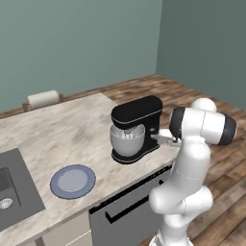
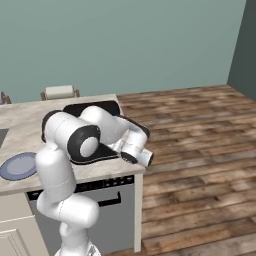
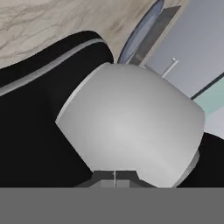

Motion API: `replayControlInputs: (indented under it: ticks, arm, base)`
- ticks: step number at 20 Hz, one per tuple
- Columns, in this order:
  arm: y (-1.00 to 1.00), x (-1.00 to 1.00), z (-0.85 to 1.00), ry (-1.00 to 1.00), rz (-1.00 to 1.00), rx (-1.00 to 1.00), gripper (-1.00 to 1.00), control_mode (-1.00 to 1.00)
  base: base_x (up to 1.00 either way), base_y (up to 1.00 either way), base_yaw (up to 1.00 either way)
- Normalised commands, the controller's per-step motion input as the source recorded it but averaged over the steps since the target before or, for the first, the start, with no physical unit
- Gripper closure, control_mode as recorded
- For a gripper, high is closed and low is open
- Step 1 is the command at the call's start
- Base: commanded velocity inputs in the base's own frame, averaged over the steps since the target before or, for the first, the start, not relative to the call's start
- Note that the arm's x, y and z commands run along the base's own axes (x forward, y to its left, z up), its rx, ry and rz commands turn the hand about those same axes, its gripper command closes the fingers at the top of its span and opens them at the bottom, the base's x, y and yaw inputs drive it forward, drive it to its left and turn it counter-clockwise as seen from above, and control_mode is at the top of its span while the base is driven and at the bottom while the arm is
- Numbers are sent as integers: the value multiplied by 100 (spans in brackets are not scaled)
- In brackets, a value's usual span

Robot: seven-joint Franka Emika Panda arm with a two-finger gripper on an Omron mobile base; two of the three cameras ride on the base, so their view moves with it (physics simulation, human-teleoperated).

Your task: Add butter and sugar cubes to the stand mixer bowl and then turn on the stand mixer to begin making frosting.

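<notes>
Pale marble-look kitchen counter, glossy black stand mixer near its right edge cradling deep silvery metal bowl, flat blue-grey round plate well left, two-finger gripper shut empty beside bowl.

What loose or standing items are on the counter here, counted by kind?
Stand mixer: 1
Stand mixer bowl: 1
Blue-grey plate: 1
Total: 3
</notes>
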Motion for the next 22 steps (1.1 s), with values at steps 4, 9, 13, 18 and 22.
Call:
replayControlInputs:
  ticks: [4,9,13,18,22]
  arm:
    - [-96,100,-2,0,0,28,100,-100]
    - [-78,87,3,0,0,31,100,-100]
    - [-34,66,13,0,-5,26,100,-100]
    - [1,37,6,0,-16,13,100,-100]
    - [0,9,0,0,-20,3,100,-100]
  base:
    - [0,0,0]
    - [0,0,0]
    - [0,0,0]
    - [0,0,0]
    - [0,0,0]
